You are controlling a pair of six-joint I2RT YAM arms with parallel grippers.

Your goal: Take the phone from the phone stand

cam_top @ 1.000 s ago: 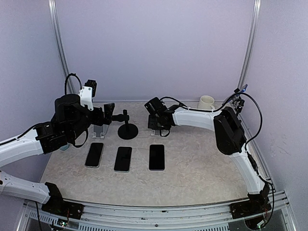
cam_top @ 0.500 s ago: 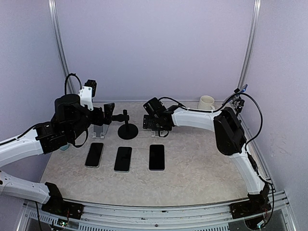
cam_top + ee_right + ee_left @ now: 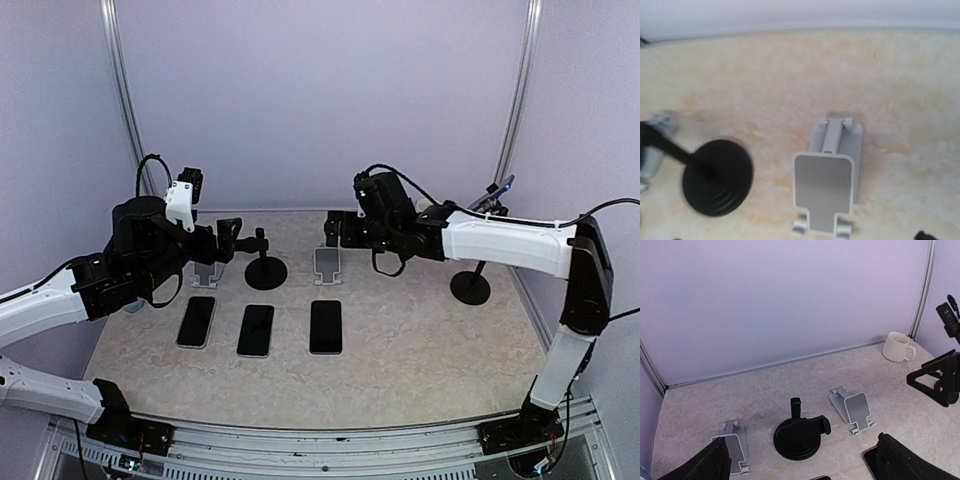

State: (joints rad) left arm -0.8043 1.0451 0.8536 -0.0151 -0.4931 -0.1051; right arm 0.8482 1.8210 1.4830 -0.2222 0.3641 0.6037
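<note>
The right gripper [image 3: 336, 230] hangs over the silver stand [image 3: 327, 262] at the far middle of the marbled table [image 3: 420, 370]; its jaws are spread wide. The left gripper [image 3: 229, 240] is held at the far left near the black stand [image 3: 266, 270], jaws spread wide with nothing between them. Three phones [image 3: 255, 330] lie flat in a row on the near side of the stands, apart from them.
</note>
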